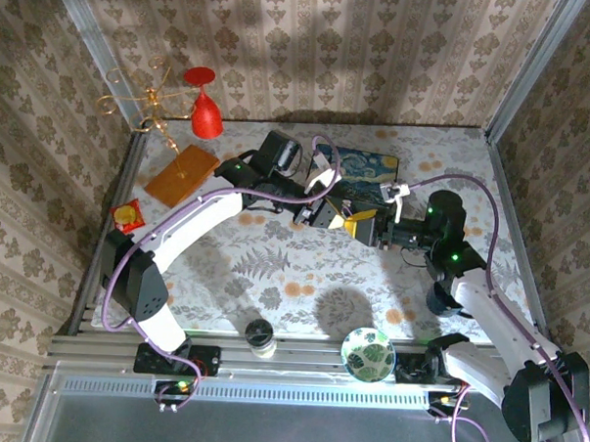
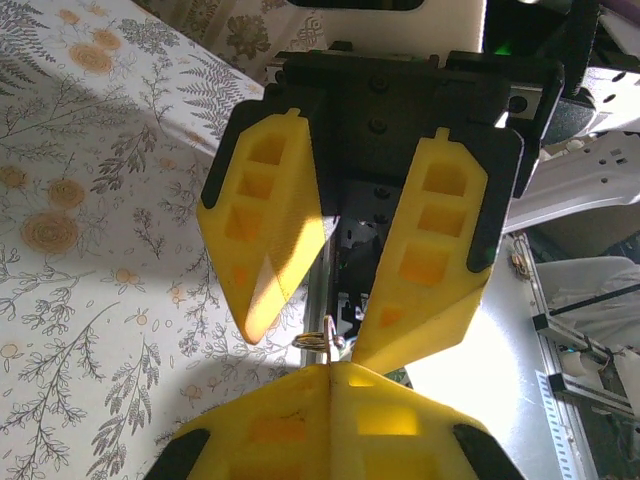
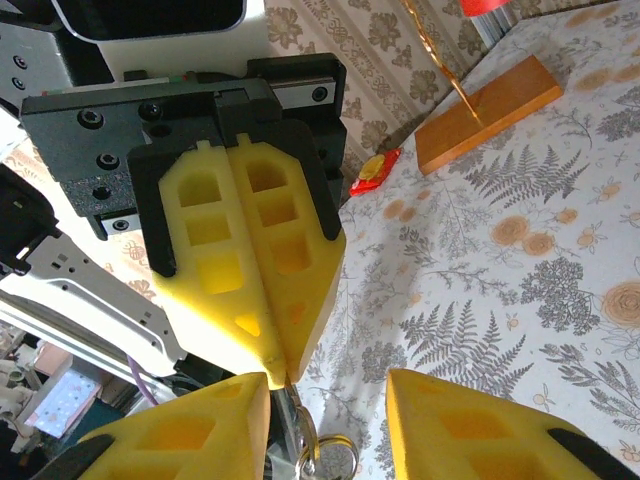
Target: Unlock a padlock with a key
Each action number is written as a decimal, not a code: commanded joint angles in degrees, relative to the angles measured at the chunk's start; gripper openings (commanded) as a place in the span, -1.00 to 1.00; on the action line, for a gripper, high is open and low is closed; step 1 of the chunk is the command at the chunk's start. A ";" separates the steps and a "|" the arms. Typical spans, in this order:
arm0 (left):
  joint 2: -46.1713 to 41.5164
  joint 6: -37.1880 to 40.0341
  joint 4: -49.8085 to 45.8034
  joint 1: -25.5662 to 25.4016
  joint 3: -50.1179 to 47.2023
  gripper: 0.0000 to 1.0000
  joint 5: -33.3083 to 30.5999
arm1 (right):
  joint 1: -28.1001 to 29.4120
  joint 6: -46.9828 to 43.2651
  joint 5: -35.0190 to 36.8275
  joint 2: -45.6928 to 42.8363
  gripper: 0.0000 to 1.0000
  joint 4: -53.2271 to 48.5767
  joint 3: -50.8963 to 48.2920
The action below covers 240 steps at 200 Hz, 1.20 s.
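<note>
task piece: a tiny silvery metal loop with a brassy glint (image 2: 322, 341) juts from the closed tips of the left gripper (image 2: 330, 372), held above the middle of the table. It may be part of the padlock or the key; it is too small to tell which.
left gripper: yellow fingers clenched together, pinching that loop at their very tip.
right gripper (image 3: 328, 380): yellow fingers parted, facing the left gripper tip to tip, with the loop between them; contact unclear.
behind: a dark blue starry-night box (image 1: 371, 169) lies flat on the fern-printed tablecloth (image 1: 273, 274).
far left corner: red goblet (image 1: 204, 114), orange-brown wooden board (image 1: 182, 174).
near edge: green patterned bowl (image 1: 368, 353).
</note>
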 commanded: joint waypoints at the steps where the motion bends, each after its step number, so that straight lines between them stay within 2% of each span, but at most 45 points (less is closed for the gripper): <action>1: 0.63 1.13 -0.68 -0.08 1.44 -1.00 1.73 | 0.33 -1.40 -1.75 0.05 -0.29 -1.08 1.67; 74: 0.20 -0.48 1.53 1.28 -0.10 -1.00 1.95 | 0.32 -1.69 -1.55 -0.32 -0.39 -1.52 1.49; 155: 0.49 -1.19 2.05 1.07 -0.09 -1.00 2.57 | 0.44 -0.59 -1.72 0.10 -0.62 0.09 1.41; 173: 0.45 -1.68 2.12 1.22 -0.09 -1.00 2.00 | 0.44 -0.19 -1.90 0.30 -0.71 0.55 1.49; 191: 0.24 -3.55 3.90 1.52 -0.53 -1.00 1.99 | 0.49 -0.06 -1.54 0.47 -0.92 0.39 1.44; 197: 0.02 -4.47 4.99 1.72 -0.87 -0.95 2.07 | 0.55 -0.02 -1.11 0.47 -1.00 0.25 1.32; 214: -0.58 -7.52 8.47 2.27 -2.10 -0.68 2.17 | 0.55 0.07 1.13 0.13 -1.00 -0.52 0.90; 222: -0.83 -9.22 10.40 2.45 -2.78 -0.39 2.04 | 0.56 0.16 2.25 -0.05 -1.00 -0.54 0.56; 240: -1.79 -14.05 15.56 3.31 -4.78 0.12 0.60 | 0.57 0.68 4.86 -0.40 -1.00 -0.52 -0.23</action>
